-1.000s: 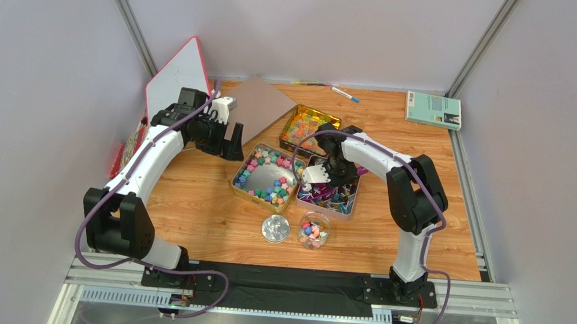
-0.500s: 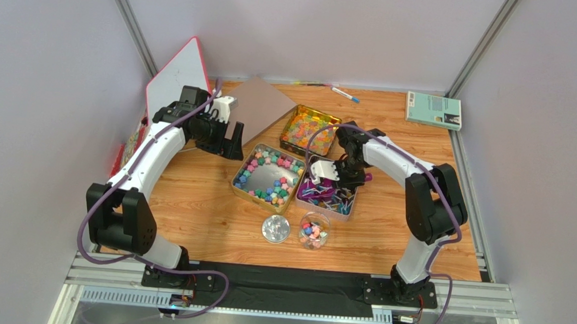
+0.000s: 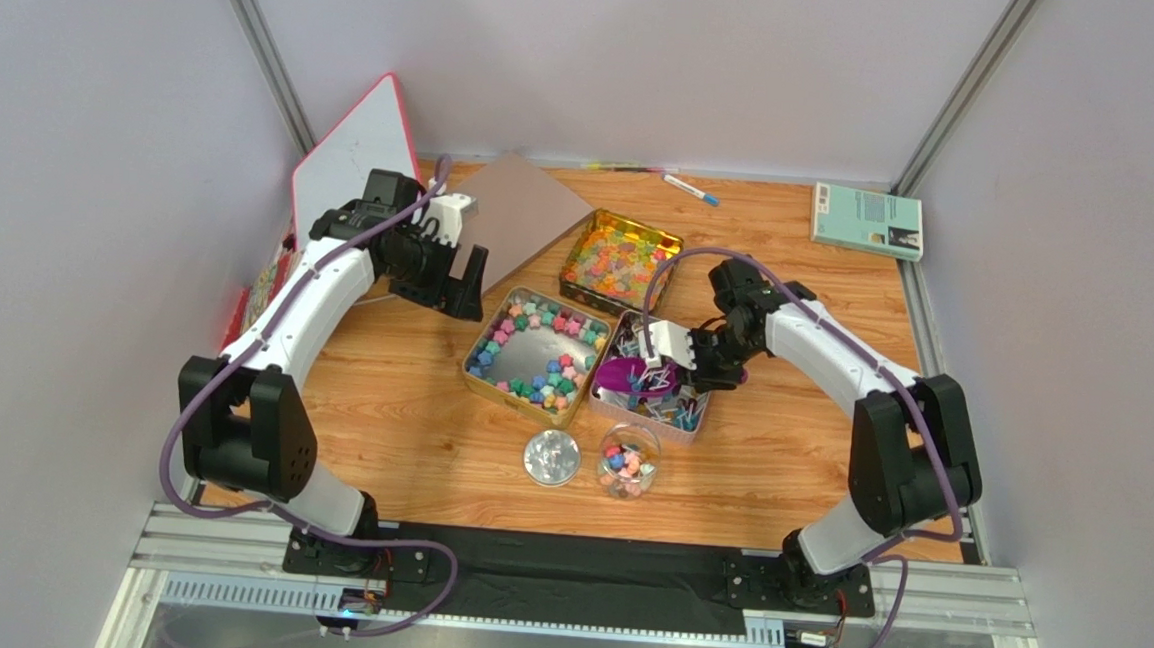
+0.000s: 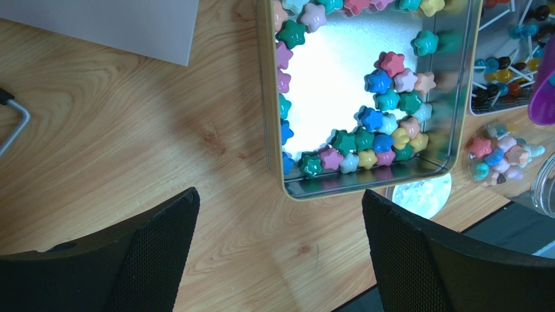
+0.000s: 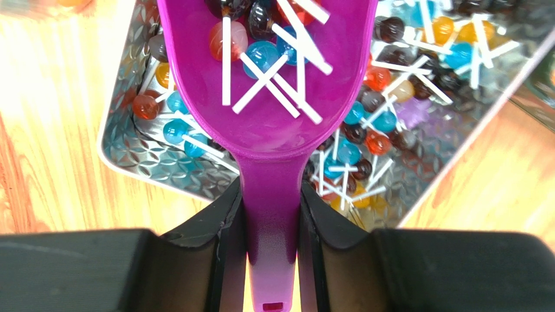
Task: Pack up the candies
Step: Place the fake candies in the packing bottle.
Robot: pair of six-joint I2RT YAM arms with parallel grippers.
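My right gripper (image 5: 272, 195) (image 3: 682, 352) is shut on the handle of a purple scoop (image 5: 273, 97) (image 3: 622, 374). The scoop holds several small lollipop candies (image 5: 260, 52) above the lollipop tin (image 5: 130, 162) (image 3: 690, 417). To its left, pastel star candies (image 4: 384, 140) ring the inside of the middle tin (image 3: 493, 375) (image 4: 270, 97). A third tin (image 3: 620, 261) behind holds orange-yellow candies. In front stands a small clear jar (image 3: 628, 461) partly filled with star candies, its lid (image 3: 551, 456) beside it. My left gripper (image 4: 280, 247) (image 3: 458, 279) hangs open over bare wood left of the middle tin.
A red-edged white board (image 3: 353, 145) leans at the back left, with a brown card sheet (image 3: 522, 216) lying beside it. A teal book (image 3: 867, 219) and pens (image 3: 689, 190) lie along the back edge. Grey walls close in on three sides.
The right arm has swung its elbow out to the right and drawn the gripper rightward, bringing the loaded purple scoop up over the lollipop tin. The left arm has barely moved.
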